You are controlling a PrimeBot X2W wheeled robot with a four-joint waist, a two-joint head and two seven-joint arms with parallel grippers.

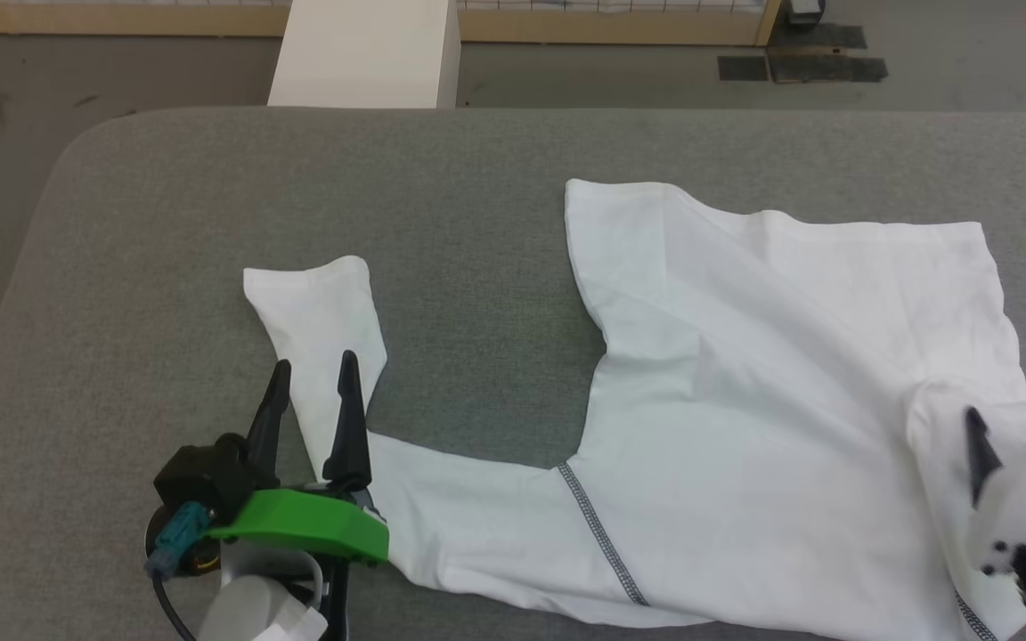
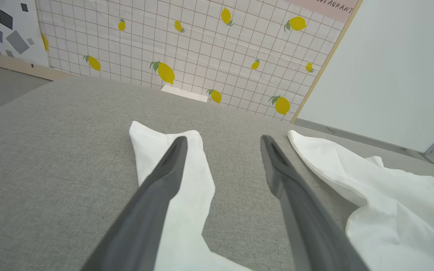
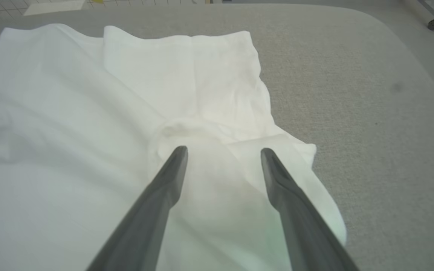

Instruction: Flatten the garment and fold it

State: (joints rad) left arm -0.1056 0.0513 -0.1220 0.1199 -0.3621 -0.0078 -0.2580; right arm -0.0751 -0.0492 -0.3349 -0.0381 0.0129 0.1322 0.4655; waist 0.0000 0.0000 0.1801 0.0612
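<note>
White shirt (image 1: 745,401) lies mostly flat on the right side of the grey desk (image 1: 210,223), one sleeve kinked toward the left pincer (image 1: 315,361); that and the right pincer (image 1: 1012,418) are both spread wide, gripping nothing. My worry's the rumpled lump under the right one: pinching fabric this thin could grab two layers and drag creases in. Only readable writing is a cut-off "STAURANT" on a pink strip (image 2: 326,4) atop the lemon-print wall (image 2: 202,56).
</note>
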